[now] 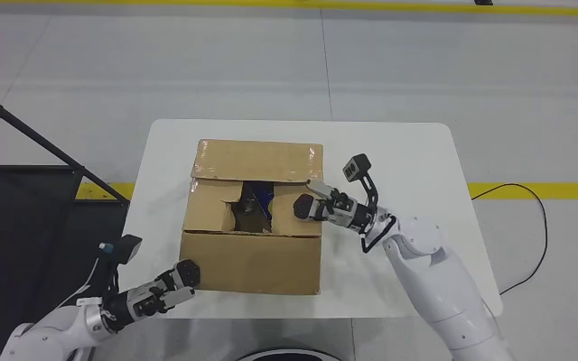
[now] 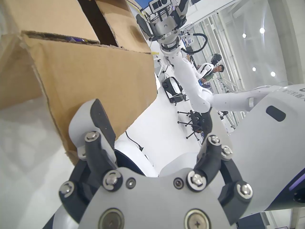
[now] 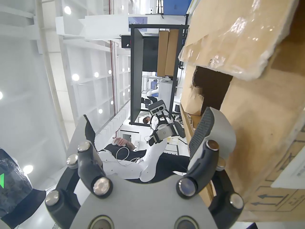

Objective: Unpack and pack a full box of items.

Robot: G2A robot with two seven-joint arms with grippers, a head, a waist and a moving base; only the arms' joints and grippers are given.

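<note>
The white table [image 1: 406,162] takes up the middle of the top view, and the cardboard box [image 1: 253,262] stands on it slightly left of centre. Its two long flaps [image 1: 257,161] are folded outward. The two short flaps [image 1: 298,215] lie roughly level over the opening, with a gap between them. Through that gap something dark and something blue [image 1: 255,204] can be seen, but too little shows to tell what they are.

The right end effector [image 1: 302,206] is at the box's right side, over the short flap there. In its own wrist view its fingers are apart around nothing [image 3: 147,132], with one finger just beside the cardboard. The left end effector [image 1: 185,275] is at the lower left of the top view, near the box's front left corner. It too is spread and empty [image 2: 155,125]. Whether either one touches the box cannot be told.

The cardboard looks stiff, but the flaps are torn at the edges and will probably bend at their creases. A full box is likely heavy, so it should stay put while being worked on. Each short flap is best pinched at its free edge beside the gap and folded outward before anything inside is reached for.
</note>
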